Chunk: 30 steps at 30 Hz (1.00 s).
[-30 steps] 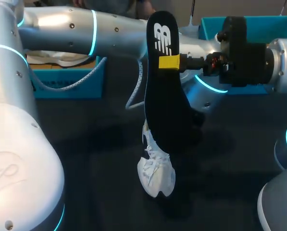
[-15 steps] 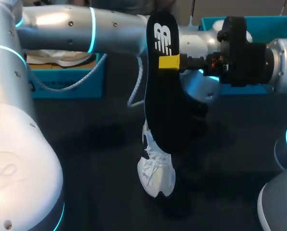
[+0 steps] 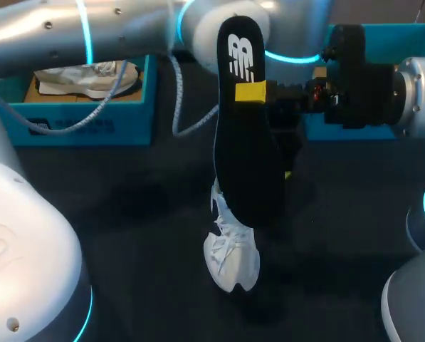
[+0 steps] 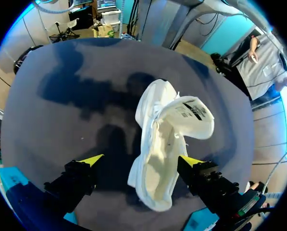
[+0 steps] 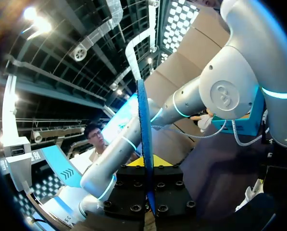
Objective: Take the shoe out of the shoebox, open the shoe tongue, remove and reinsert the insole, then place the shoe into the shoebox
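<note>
A white shoe (image 3: 231, 256) lies on the dark table, toe toward the front edge. In the left wrist view the shoe (image 4: 165, 154) shows its tongue folded out and its inside exposed. My left gripper (image 4: 141, 161) hangs open above it, one yellow fingertip on each side of the heel end. In the head view the insole hides most of that gripper; only one yellow fingertip (image 3: 288, 174) shows. My right gripper (image 3: 253, 92) is shut on the black insole (image 3: 244, 149), held upright above the shoe. In the right wrist view the insole (image 5: 144, 144) shows edge-on between the fingers.
A teal shoebox (image 3: 98, 127) stands at the back left with something white (image 3: 91, 78) inside. A second teal box (image 3: 383, 32) stands at the back right behind my right wrist. A cable (image 3: 191, 125) hangs from my left arm over the table.
My left arm has swung up and toward the back of the table. The insole, the right gripper and the shoe have stayed in place.
</note>
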Motion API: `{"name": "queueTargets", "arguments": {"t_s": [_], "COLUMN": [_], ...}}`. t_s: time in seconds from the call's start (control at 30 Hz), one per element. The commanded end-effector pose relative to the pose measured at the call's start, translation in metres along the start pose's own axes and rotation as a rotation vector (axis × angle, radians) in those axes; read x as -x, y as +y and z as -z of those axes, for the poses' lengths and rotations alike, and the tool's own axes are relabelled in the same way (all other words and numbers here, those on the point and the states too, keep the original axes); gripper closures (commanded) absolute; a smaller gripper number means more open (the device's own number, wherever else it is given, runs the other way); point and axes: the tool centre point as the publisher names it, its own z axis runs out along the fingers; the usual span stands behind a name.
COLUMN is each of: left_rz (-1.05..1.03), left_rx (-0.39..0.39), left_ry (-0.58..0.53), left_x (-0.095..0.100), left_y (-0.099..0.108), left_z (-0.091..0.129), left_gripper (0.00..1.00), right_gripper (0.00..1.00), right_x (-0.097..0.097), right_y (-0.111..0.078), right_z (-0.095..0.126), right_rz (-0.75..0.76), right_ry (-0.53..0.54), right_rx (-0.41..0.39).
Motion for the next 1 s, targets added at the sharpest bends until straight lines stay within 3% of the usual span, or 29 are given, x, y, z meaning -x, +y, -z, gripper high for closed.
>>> {"name": "queueTargets", "arguments": {"t_s": [0.03,0.23,0.33,1.0], "left_rz": [-0.005,0.014,0.063,0.063], "left_rx": [0.028,0.031,0.083,0.083], "left_ry": [-0.247,-0.349,-0.374,-0.374], "left_x": [-0.021,-0.020,-0.020,-0.020], "left_y": [-0.004,0.002,0.011,0.011], "left_z": [0.020,0.039,0.050,0.050], "left_gripper": [0.00,0.00,0.00,0.00], "right_gripper": [1.00,1.00,1.00,1.00], "right_x": [-0.001,-0.001,-0.001,-0.001], "right_y": [0.000,0.000,0.000,0.000], "right_z": [-0.003,-0.003,-0.003,-0.003], "right_rz": [-0.002,-0.002,-0.002,-0.002], "right_ry": [-0.004,-0.004,-0.004,-0.004], "right_rx": [0.000,0.000,0.000,0.000]}}
